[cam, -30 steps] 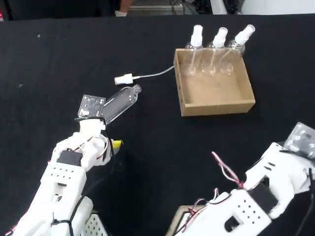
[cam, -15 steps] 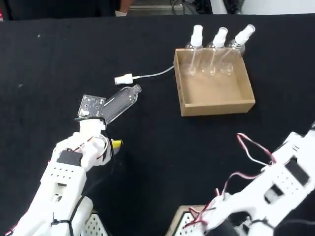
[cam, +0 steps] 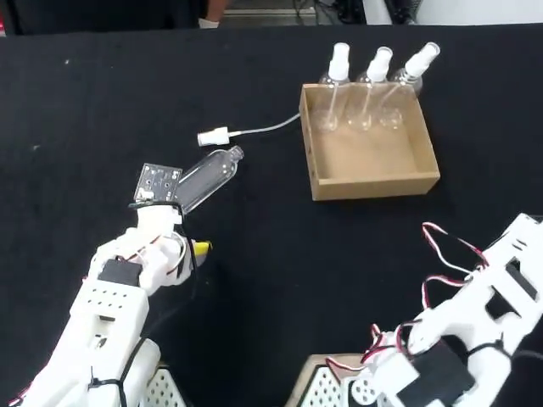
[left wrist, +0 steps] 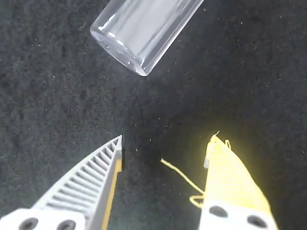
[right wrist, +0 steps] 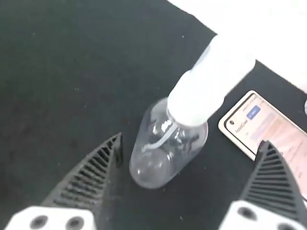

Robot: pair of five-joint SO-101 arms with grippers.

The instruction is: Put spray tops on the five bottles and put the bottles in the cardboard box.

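The cardboard box is sitting toward the far right of the worktop. Three capped bottles are leaning side by side against the box's far wall, their white spray heads poking above the rim.

Left of the box, near the middle of the worktop, an uncapped bottle is lying on its side with its neck pointing toward the far edge. A loose spray top is lying just beyond that neck, and its thin tube is trailing off toward the box's far left corner.

The left arm is reaching in from the near left corner. The left tool is hanging released over bare worktop, its fingers spread wide just short of the uncapped bottle's base and not touching it.

The right arm is folding back at the near right corner. The right tool is also released, its dark fingers gaping on either side of a fourth capped bottle without gripping it. A phone is lying just beside that bottle.
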